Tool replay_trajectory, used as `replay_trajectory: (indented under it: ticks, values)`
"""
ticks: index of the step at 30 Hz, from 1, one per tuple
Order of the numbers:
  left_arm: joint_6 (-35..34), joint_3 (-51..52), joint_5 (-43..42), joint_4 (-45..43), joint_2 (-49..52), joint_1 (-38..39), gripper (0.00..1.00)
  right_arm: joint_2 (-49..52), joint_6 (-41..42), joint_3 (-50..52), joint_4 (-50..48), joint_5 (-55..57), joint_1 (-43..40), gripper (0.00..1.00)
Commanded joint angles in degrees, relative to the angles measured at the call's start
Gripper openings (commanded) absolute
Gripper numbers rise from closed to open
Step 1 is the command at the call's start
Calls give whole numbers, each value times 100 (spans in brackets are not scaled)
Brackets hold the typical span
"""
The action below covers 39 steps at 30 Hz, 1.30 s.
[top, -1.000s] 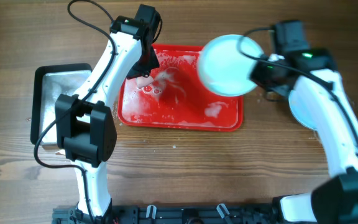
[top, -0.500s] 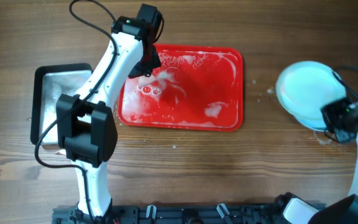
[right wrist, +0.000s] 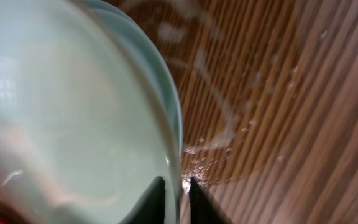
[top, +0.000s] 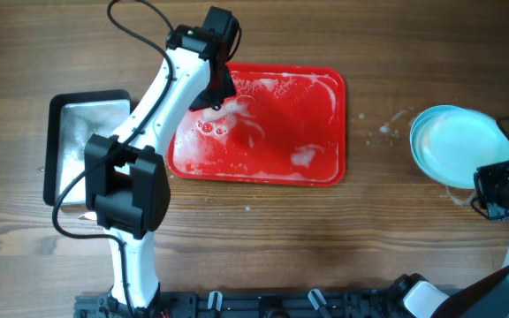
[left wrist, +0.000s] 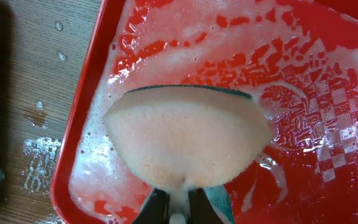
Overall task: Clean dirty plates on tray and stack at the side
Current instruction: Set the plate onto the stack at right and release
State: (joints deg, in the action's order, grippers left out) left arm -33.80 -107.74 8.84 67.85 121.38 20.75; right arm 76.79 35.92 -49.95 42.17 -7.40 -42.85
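Between the right gripper's [right wrist: 178, 186] narrow jaws lies the rim of the plates [right wrist: 73, 124], stacked aside as cleaned; whether gripped, I cannot tell. The left gripper [left wrist: 178, 208] pinches a sponge [left wrist: 188, 137] just above the tray [left wrist: 82, 109], ready for scrubbing.

A wooden counter [top: 263, 238] fills the whole overhead view. It is mid-brown, and its grain runs from left to right across the frame. A darker swirl of grain [top: 7, 240] sits at the lower left. The light is even and soft, with only faint shadows on the wood.

Pale wet splashes [top: 387, 128] mark the boards right of centre in the upper half. A black rail [top: 263, 303] runs along the bottom edge of the frame.

In the left wrist view, water drops [left wrist: 58, 26] and a foamy puddle [left wrist: 39, 163] lie on the planks at the left. In the right wrist view, curved wet streaks [right wrist: 225, 121] shine across the slanting grain.
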Motion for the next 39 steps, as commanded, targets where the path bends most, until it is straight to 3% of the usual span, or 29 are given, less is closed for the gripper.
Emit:
replay_trajectory:
  ticks: [1,4,12,14,17,19,23,28,32,39]
  values:
    - [-98,-15,-48,-17,-52,55,4,-61,-42,9,-37,308,-9,43]
    - [-98,-15,-48,-20,-52,63,4,-61,-146,7,-35,286,-9,50]
    - [-98,-15,-48,-20,-52,68,4,-61,-511,17,271,98,-9,50]
    - [-98,-15,-48,-20,-52,68,4,-61,-586,96,310,98,-9,47]
    - [-98,-15,-48,-20,-52,68,4,-61,-732,254,299,-109,-7,21]
    - [-98,-15,-48,-20,-52,68,4,-61,-1189,295,302,-533,50,12]
    - [-98,-15,-48,-20,-52,68,5,-120,-1617,295,387,-1003,369,14]
    - [-90,-15,-50,-17,-52,68,4,-494,-1777,295,555,-1073,1311,20]
    - [654,-15,-37,142,-52,31,4,-994,-1657,293,417,-1069,2614,27]
    - [-55,-15,-28,1008,-129,-1027,4,-1202,-905,293,-498,-1016,4478,31]
